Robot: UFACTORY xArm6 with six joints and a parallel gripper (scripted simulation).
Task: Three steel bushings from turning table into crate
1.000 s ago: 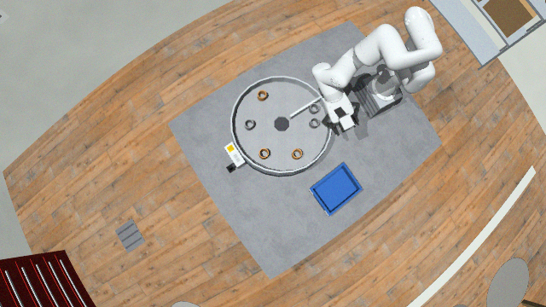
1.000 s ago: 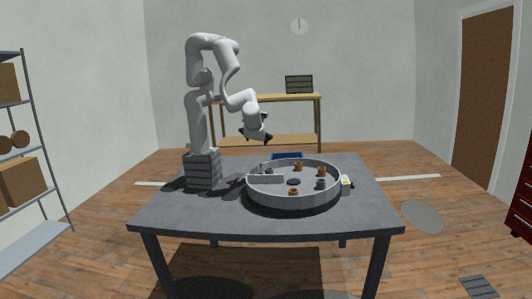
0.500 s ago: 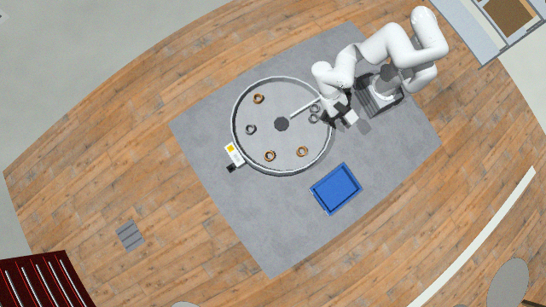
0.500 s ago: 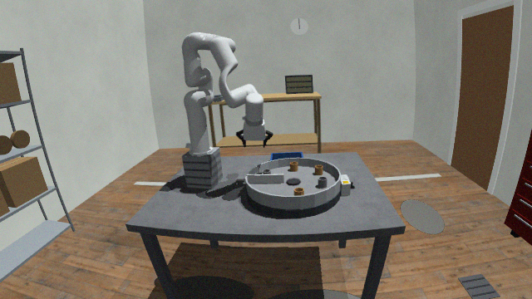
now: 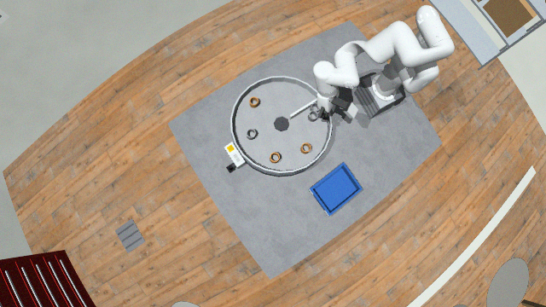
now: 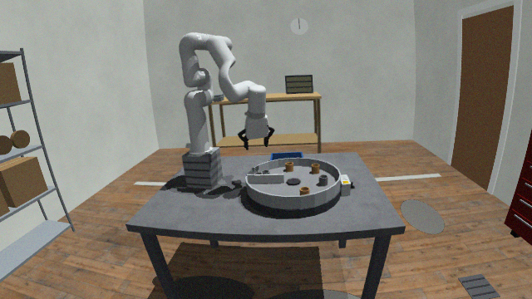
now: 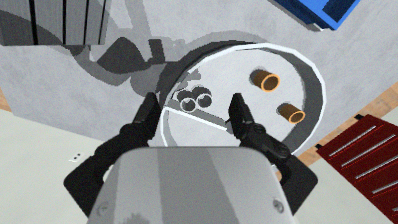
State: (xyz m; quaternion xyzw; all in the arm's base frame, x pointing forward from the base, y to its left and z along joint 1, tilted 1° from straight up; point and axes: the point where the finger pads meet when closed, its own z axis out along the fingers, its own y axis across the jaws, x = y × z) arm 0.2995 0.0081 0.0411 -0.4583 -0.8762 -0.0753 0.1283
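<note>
The round turning table (image 5: 281, 124) holds grey steel bushings and orange bushings. Two steel bushings (image 7: 194, 99) sit bunched against a white guide bar (image 5: 303, 109) near the rim; they also show in the overhead view (image 5: 314, 114). One more steel bushing (image 5: 252, 130) stands alone on the far side. Three orange bushings (image 5: 254, 101) (image 5: 275, 157) (image 5: 306, 147) are spread around the disc. My gripper (image 7: 194, 101) is open and empty, pointing down above the bunched steel bushings, well clear of them in the side view (image 6: 255, 143). The blue crate (image 5: 336, 188) stands empty beside the turning table.
The arm's stacked pedestal (image 5: 380, 95) stands next to the turning table. A small white box with a yellow label (image 5: 235, 153) sits against the table's rim. A raised wall (image 6: 291, 195) rings the turning table. A dark hub (image 5: 281, 124) marks its centre.
</note>
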